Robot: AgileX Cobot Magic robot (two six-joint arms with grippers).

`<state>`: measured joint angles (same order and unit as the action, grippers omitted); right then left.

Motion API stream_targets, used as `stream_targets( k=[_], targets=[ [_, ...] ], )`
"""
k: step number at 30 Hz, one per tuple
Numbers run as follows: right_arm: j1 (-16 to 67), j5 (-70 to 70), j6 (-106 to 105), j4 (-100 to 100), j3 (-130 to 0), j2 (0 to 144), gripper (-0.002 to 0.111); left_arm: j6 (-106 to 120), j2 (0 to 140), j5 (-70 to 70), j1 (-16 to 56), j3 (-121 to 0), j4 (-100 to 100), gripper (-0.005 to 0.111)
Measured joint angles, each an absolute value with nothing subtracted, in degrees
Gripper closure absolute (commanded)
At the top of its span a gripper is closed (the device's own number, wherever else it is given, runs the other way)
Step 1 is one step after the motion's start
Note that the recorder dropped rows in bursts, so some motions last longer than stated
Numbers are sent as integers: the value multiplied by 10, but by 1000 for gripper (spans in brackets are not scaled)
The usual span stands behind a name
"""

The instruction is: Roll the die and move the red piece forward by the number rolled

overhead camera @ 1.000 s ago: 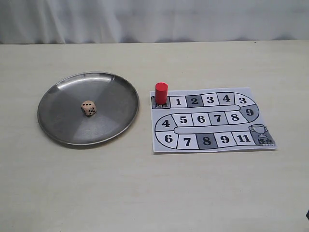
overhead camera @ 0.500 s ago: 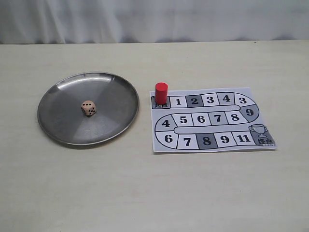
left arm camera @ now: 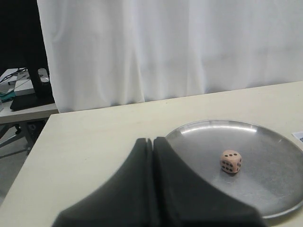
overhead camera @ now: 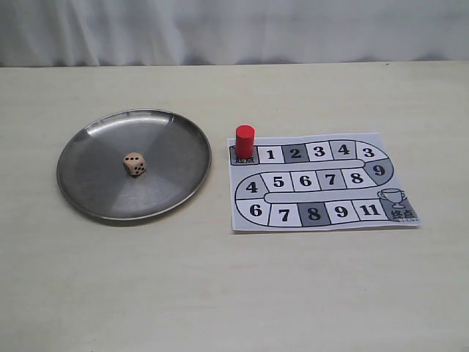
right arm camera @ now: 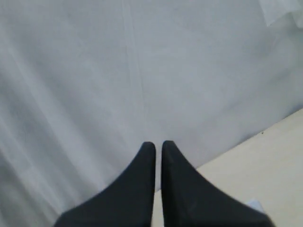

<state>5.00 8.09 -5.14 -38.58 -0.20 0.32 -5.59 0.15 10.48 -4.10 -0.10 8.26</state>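
Observation:
The die (overhead camera: 135, 164) lies in the middle of a round metal plate (overhead camera: 88, 139) on the left of the table. In the left wrist view the die (left arm camera: 231, 161) shows three pips on its top face. The red piece (overhead camera: 245, 141) stands upright on the dark start square at the top left of the paper board (overhead camera: 322, 183). Neither gripper shows in the exterior view. My left gripper (left arm camera: 154, 140) is shut and empty, well above the table, back from the plate. My right gripper (right arm camera: 158, 144) is shut on nothing and faces the white curtain.
The board's track runs from the start square through numbered squares to a trophy square (overhead camera: 396, 202) at its lower right. A white curtain (overhead camera: 234, 29) hangs behind the table's far edge. A side desk with dark equipment (left arm camera: 23, 92) stands beyond the table.
A small dark part at the lower right edge of the exterior view one second ago is gone. The die, the plate, the red piece and the board have not moved.

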Motion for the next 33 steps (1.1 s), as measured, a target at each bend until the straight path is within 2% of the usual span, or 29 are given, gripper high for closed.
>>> stream_targets(
  k=[6,13,24,33],
  targets=[
    [50,94,-49,-263,-2,3,104,-56,1,105,-41,-1,83,107],
    [50,63,-60,-244,-3,57,104,-56,1,105,-41,-1,83,107],
    [50,24,-66,-244,-78,365,104,-56,1,105,-41,-1,83,107],
    [69,-56,-68,-243,-192,626,103,-56,1,105,-41,-1,83,107]
  ],
)
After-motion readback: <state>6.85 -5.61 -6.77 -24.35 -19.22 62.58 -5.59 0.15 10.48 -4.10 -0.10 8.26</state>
